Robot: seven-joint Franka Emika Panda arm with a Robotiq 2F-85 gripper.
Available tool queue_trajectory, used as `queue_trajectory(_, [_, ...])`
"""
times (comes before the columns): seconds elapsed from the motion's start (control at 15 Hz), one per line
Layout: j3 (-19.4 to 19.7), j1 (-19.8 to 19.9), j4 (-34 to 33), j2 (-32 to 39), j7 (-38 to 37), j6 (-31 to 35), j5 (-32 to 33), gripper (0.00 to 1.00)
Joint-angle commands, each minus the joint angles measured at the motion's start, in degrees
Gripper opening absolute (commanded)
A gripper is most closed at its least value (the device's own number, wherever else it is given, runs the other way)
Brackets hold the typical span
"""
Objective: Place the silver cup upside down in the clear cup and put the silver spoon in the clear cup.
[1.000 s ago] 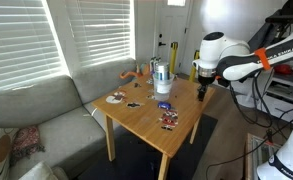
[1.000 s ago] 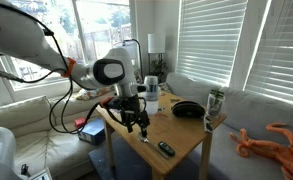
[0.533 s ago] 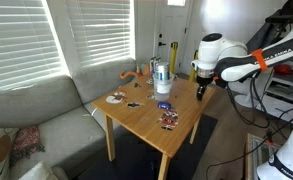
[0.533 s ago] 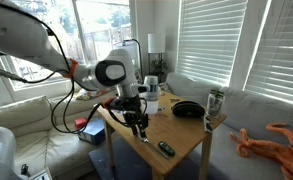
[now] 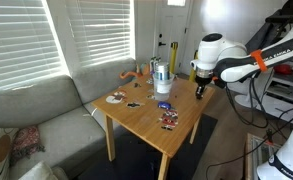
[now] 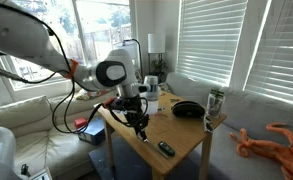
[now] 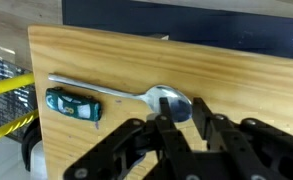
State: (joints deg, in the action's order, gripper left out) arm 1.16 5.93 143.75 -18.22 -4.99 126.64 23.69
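Observation:
The silver spoon [image 7: 106, 90] lies flat on the wooden table [image 7: 236, 70], handle pointing left in the wrist view. My gripper [image 7: 182, 105] is down over its bowl, one finger [image 7: 164, 112] on each side, closing in on the bowl's edges. In both exterior views the gripper [image 5: 199, 93] [image 6: 138, 124] reaches down to the tabletop near a table edge. At the far end stands the clear cup [image 5: 163, 86], and the silver cup [image 5: 161, 69] shows as a grey metal shape in its upper part. How that cup sits is too small to tell.
A teal toy car [image 7: 74, 103] lies just beside the spoon handle. A yellow stick [image 5: 174, 55] stands upright behind the cups. A black case [image 6: 188, 109], a can [image 6: 215, 102] and small flat items [image 5: 167, 120] are on the table. A sofa [image 5: 36, 110] flanks it.
The fingers are drawing together from wide apart around the spoon's bowl. The arm has barely moved and the spoon still lies on the table.

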Motion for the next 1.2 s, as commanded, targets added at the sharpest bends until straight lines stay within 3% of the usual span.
queue_trajectory(0.0, [-0.5, 0.42, -0.41, 0.89, -1.05, 0.87, 1.54, 0.01])
queue_trajectory(0.53, [-0.52, 0.57, -2.21, 0.18, -1.01, -0.89, 2.3, 0.02])
queue_trajectory(1.13, [-0.22, 1.03, -5.64, -6.1, 2.09, -7.09, 4.09, 0.01])
